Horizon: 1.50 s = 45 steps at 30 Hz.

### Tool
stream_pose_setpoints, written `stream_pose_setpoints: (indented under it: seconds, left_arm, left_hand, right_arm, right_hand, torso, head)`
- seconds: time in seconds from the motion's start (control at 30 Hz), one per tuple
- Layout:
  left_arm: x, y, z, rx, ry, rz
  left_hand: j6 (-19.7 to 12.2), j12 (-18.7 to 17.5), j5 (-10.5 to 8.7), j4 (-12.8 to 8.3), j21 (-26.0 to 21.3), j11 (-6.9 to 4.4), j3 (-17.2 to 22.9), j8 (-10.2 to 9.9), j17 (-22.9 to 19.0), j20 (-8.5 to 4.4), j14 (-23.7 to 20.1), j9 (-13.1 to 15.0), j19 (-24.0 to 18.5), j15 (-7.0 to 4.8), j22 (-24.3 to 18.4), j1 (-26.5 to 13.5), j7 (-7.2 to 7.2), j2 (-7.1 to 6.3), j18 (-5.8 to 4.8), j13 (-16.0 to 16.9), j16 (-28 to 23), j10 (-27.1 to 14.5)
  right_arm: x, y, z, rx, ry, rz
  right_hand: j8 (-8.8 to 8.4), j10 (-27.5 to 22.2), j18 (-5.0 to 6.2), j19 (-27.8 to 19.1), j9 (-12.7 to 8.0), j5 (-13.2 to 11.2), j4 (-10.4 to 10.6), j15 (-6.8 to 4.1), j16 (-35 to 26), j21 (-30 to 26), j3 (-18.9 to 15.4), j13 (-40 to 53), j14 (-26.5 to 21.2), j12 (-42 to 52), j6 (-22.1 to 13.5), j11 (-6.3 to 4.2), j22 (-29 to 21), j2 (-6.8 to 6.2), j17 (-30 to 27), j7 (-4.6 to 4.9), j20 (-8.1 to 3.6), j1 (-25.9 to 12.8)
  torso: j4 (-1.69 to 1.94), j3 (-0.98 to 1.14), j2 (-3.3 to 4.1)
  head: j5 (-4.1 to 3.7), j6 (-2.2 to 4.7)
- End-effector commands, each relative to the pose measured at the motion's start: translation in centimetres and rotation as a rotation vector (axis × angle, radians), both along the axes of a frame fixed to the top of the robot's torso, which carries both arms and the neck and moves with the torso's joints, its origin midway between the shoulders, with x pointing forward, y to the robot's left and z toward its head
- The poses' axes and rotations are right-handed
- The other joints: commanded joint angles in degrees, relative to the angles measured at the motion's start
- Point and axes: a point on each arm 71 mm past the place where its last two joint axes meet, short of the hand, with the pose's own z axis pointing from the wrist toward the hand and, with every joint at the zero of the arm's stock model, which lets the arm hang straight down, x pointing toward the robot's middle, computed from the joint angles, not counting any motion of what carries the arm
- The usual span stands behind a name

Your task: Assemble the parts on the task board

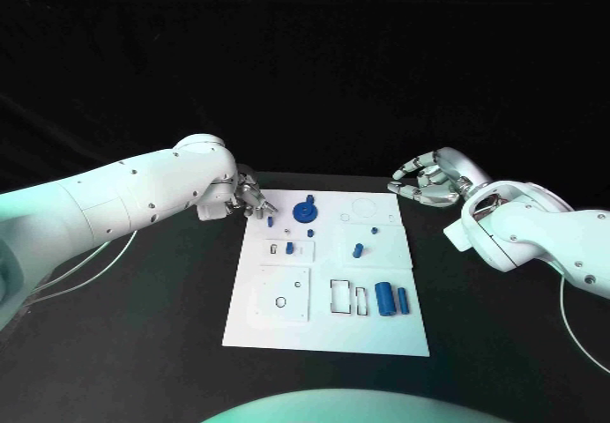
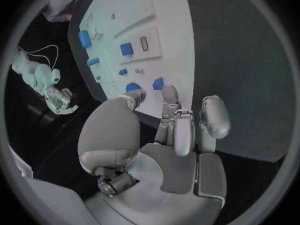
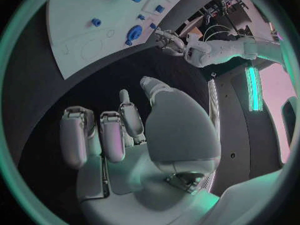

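The white task board (image 1: 328,330) lies in the middle of the black table, with several small blue parts on it. My left hand (image 1: 248,201) hovers at the board's far left corner, fingers apart and holding nothing. Just past its fingertips (image 2: 169,91) lie a small blue part (image 2: 158,83) and a round blue part (image 1: 307,211). My right hand (image 1: 426,183) hangs off the board's far right corner, fingers loosely curled and apart, palm (image 3: 178,130) empty. Two blue cylinders (image 1: 394,300) lie near the board's front right.
More small blue pieces (image 1: 359,249) sit mid-board, beside a black rectangular frame (image 1: 343,298) and a black ring (image 1: 279,303). Bare black table surrounds the board on all sides. A cable (image 1: 77,269) trails under my left arm.
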Motion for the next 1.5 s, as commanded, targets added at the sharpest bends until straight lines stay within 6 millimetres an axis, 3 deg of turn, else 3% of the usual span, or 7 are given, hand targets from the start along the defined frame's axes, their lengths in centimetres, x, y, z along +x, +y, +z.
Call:
stream_pose_setpoints:
  seconds: [0.03,1.1,1.33,1.5]
  left_arm:
    - [0.01,-0.17,-0.09,-0.003,0.002,-0.014]
    - [0.15,-0.69,-1.04,-0.063,0.014,0.003]
    - [0.17,-0.83,-0.99,-0.077,0.006,0.008]
    - [0.19,-0.93,-0.97,-0.093,0.005,0.012]
  left_hand:
    - [0.14,-0.16,-0.40,0.04,-0.36,-0.12,-0.34,-0.15,8.07,0.28,4.22,-0.06,-0.14,0.46,0.02,0.59,0.12,0.22,1.00,0.01,-0.22,-0.39]
    - [1.16,-0.04,-0.78,-0.25,-0.51,-0.39,0.31,-0.32,7.84,0.24,4.15,0.24,-0.31,0.28,-0.12,5.36,-0.20,1.94,1.06,-0.70,-0.29,-0.67]
    - [1.01,-0.19,-0.74,-0.81,-0.62,-0.64,1.64,-0.20,7.78,0.01,4.13,0.68,-0.42,0.03,-0.23,9.68,-0.43,3.66,1.09,-1.31,-0.31,-0.94]
    - [0.37,-0.59,-0.84,-3.71,-0.61,-0.89,5.05,0.00,7.89,-0.19,4.16,1.21,-0.42,-0.21,-0.11,15.61,-0.67,5.58,1.08,-1.97,-0.25,-1.26]
  right_arm:
    - [-0.03,0.15,0.02,-0.004,-0.006,0.012]
    - [0.03,0.38,-0.04,-0.006,-0.004,0.018]
    - [0.04,0.36,-0.07,-0.007,-0.002,0.018]
    - [0.04,0.36,-0.08,-0.008,-0.001,0.018]
  right_hand:
    - [0.29,-0.12,0.69,0.36,0.08,0.03,0.35,-0.42,-0.35,-0.32,0.07,-0.02,3.73,-0.28,-0.45,-0.26,9.11,-0.07,5.08,-0.10,-0.49,-0.46]
    - [0.36,-0.13,0.71,0.33,0.11,0.01,0.40,-0.45,-0.40,-0.42,0.10,-0.09,3.72,-0.33,-0.49,-0.29,9.06,0.02,5.00,-0.14,-0.51,-0.48]
    - [0.40,-0.08,0.72,0.31,0.12,0.08,0.46,-0.46,-0.44,-0.48,0.13,-0.05,3.71,-0.28,-0.49,-0.29,9.02,0.14,4.94,-0.14,-0.52,-0.54]
    - [0.41,-0.12,0.72,0.30,0.13,0.10,0.48,-0.46,-0.44,-0.49,0.14,-0.09,3.71,-0.32,-0.49,-0.29,9.02,0.17,4.94,-0.14,-0.52,-0.56]
  torso:
    - [0.04,0.00,-0.05]
    - [0.01,0.11,-0.08]
    - [-0.02,0.10,-0.10]
    - [-0.01,0.10,-0.11]
  head:
    - [-0.09,-0.06]
    - [-0.58,-0.87]
    - [-0.67,-0.98]
    - [-0.65,-1.00]
